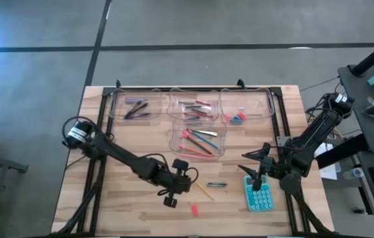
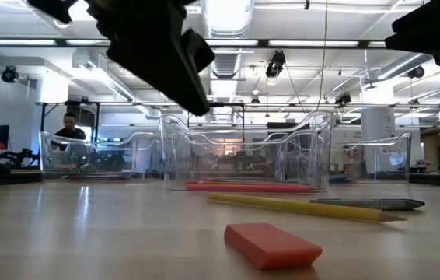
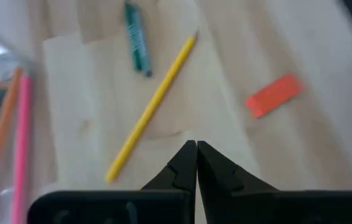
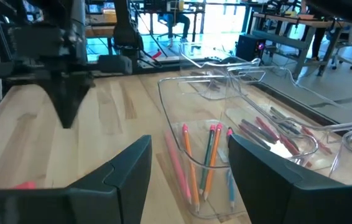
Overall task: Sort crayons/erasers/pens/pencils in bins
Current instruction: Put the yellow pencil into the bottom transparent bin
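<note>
Left tool [image 3: 196, 163]: tips pressed together, empty, poised above loose yellow pencil [image 3: 153, 107], green crayon [image 3: 137, 38], red eraser [image 3: 274, 96] awaiting bins [image 1: 197, 141]. Right tool [image 4: 188, 163]: spread, idle right.

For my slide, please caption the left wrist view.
Shut left gripper above a yellow pencil, green crayon and red eraser.

From overhead I get even, bright light on the bench [image 1: 108, 145], with a blue glare at the floor's far left corner. At bench height, ceiling lamps [image 2: 232, 15] blow out white and the left arm [image 2: 158, 47] reads as a blurred black silhouette. My left wrist picture is soft throughout; the yellow pencil [image 3: 154, 106] casts almost no shadow.
</note>
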Robot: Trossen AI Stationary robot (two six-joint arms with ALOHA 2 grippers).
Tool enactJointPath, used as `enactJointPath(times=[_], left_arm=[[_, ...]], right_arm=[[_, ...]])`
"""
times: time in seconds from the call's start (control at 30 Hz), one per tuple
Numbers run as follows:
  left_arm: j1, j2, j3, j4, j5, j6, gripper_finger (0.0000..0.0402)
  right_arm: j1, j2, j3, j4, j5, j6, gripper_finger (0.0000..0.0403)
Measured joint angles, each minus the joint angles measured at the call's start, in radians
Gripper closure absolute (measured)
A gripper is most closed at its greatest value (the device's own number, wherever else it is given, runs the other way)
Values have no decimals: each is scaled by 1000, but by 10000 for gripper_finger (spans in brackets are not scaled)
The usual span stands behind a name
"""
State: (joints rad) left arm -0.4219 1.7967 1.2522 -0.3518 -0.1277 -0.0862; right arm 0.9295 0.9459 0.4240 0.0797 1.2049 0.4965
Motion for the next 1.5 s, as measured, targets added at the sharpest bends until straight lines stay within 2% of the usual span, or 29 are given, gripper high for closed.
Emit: enactJointPath(times=[0.17, 0.23, 0.37, 0.57, 0.73, 0.93, 1.07, 1.3, 1.5], left_arm=[[32, 47, -10, 5, -15, -1, 401], [50, 66, -11, 60, -13, 13, 392], [72, 93, -8, 165, -9, 68, 351], [107, 132, 0, 174, -5, 74, 274], [139, 200, 4, 225, -23, 68, 246], [158, 261, 26, 232, -34, 54, 245], [150, 264, 21, 224, 5, 30, 250], [121, 263, 23, 212, -11, 34, 288], [100, 263, 20, 187, 55, 18, 333]], right_arm=[[0, 0, -2, 0, 0, 0, 200], [0, 0, -3, 0, 0, 1, 200], [0, 0, -4, 0, 0, 13, 200], [0, 0, -4, 0, 0, 12, 200], [0, 0, -8, 0, 0, 9, 200], [0, 0, -13, 0, 0, 15, 200], [0, 0, -16, -1, 0, 16, 200], [0, 0, -19, -1, 0, 16, 200], [0, 0, -19, 4, 0, 20, 200]])
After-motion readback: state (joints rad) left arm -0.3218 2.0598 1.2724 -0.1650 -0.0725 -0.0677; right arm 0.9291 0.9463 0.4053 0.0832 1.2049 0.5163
